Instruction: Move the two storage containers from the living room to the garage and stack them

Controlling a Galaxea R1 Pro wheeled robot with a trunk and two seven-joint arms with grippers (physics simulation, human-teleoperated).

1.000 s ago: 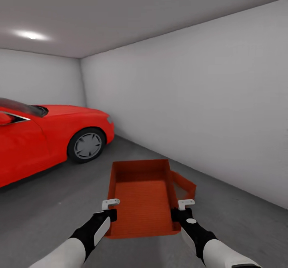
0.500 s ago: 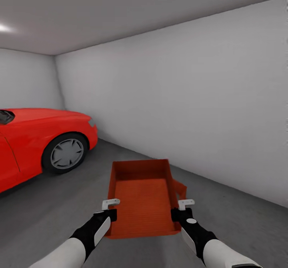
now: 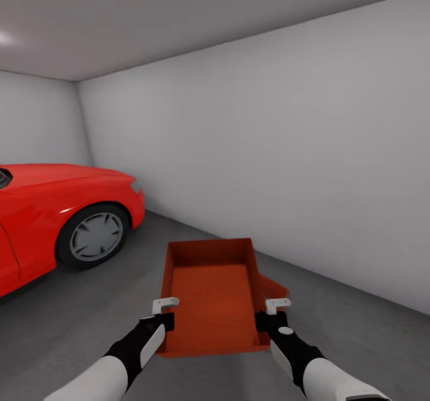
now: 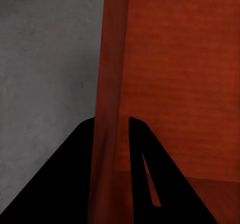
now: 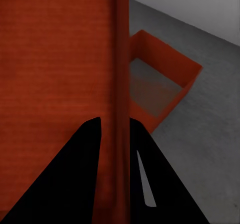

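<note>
At the left stands a glossy red car [image 3: 60, 210], which sits further left in the head view than a second ago: the camera has swung right. The left gripper [image 3: 165, 313] has its jaws clamped on the left wall of the carried orange-red open bin [image 3: 209, 296]; the right gripper [image 3: 276, 313] pinches the right wall. The second orange-red bin [image 5: 162, 78] rests on the dark grey concrete floor [image 3: 358, 329] just beyond, near the white wall [image 3: 298, 150], so stacking looks next.
</note>
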